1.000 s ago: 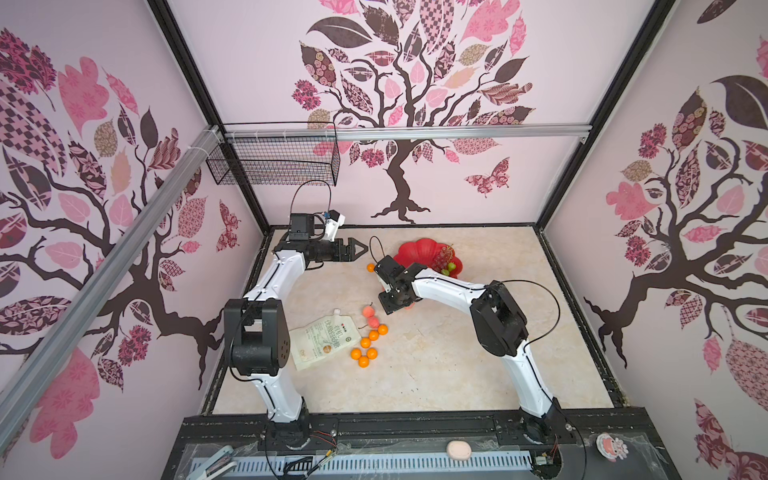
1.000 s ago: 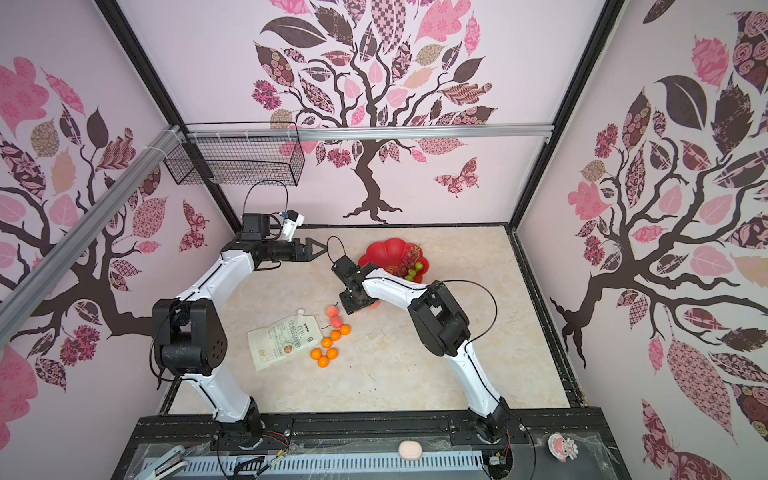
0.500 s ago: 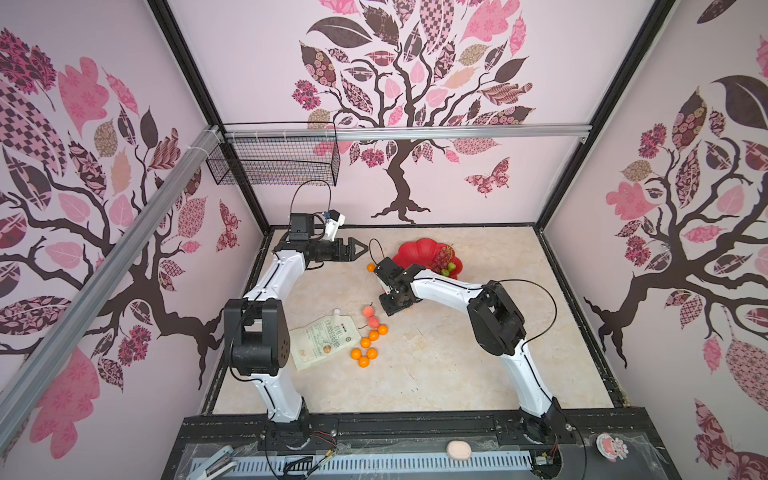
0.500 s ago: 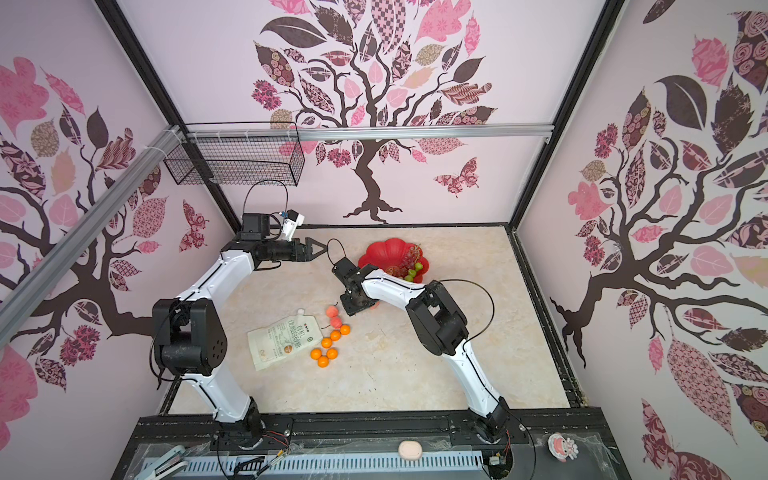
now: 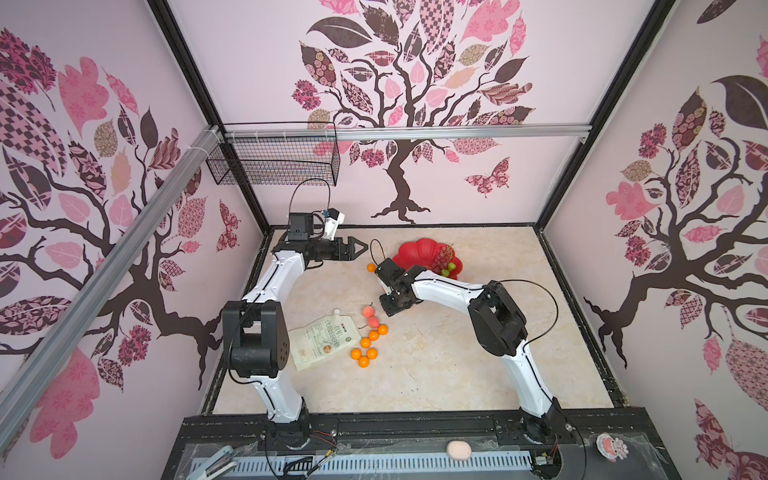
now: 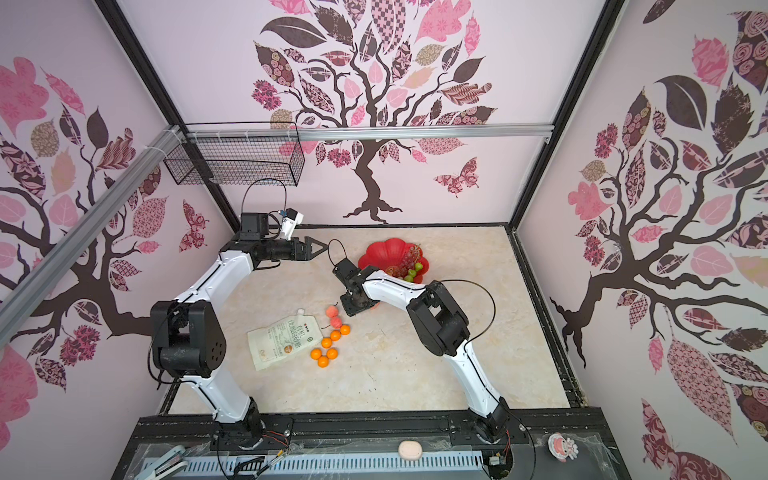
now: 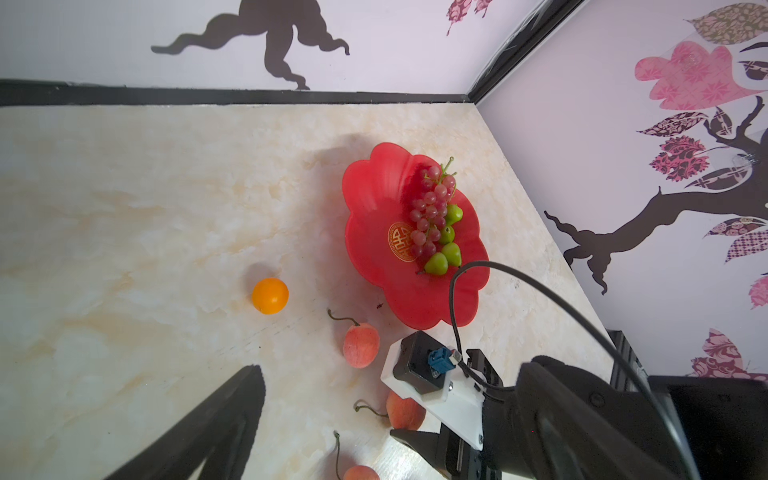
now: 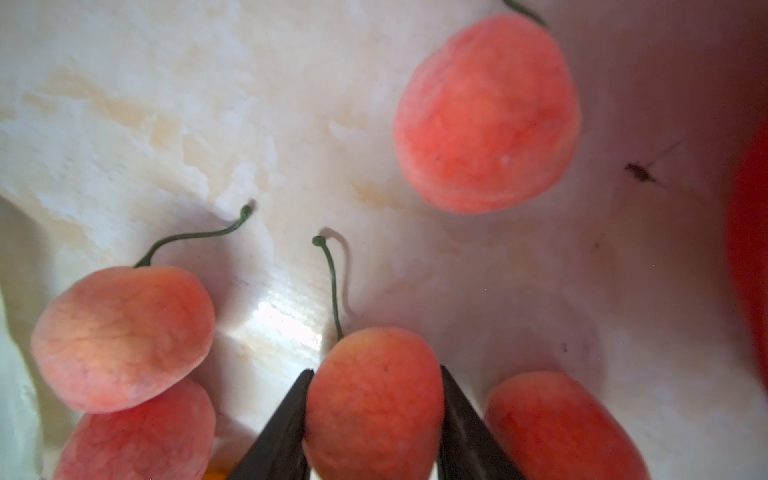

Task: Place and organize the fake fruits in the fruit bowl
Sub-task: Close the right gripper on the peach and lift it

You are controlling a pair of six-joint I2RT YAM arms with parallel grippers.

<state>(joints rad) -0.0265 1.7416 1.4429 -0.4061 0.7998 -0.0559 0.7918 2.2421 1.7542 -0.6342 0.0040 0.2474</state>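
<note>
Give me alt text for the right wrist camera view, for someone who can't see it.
The right gripper clamps a pink-red peach by its sides, close to the lens. Around it, four other peaches lie on the pale marble tabletop, with the fruit bowl a red blur at one edge.

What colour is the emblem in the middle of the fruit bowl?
Gold: the emblem on the red fruit bowl shows best in the left wrist view.
</note>
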